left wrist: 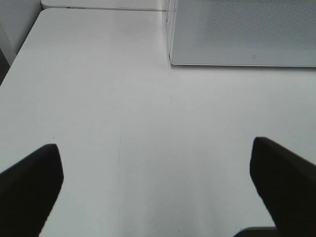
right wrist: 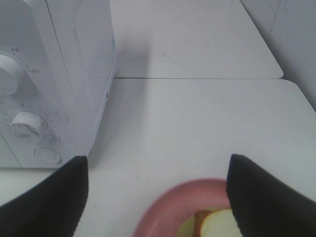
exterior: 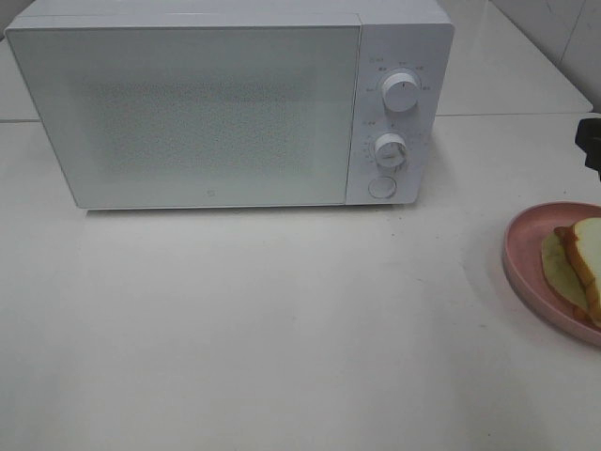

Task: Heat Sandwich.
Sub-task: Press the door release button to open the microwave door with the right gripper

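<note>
round pink plate (exterior: 524, 246) & white-bread sandwich w/ tan crust (exterior: 587, 246) both cut off by high view's right edge; right wrist view catches only a sliver of each. print round white microwave's (exterior: 404, 28) knobs (exterior: 402, 91) too tiny to read. inside hidden behind speckled door (exterior: 188, 113). black part (exterior: 592, 141) at right edge: my gripper.

White tabletop (exterior: 282, 329), smooth and faintly glossy, fills the near and middle ground. A thin seam (exterior: 507, 116) runs left to right on the far side, where a second tabletop (exterior: 512, 66), also white, butts against it. Far right corner: pale tiled wall (exterior: 573, 28) with grey grout lines; light soft and even, with only faint, blurred shadows on the surface.
</note>
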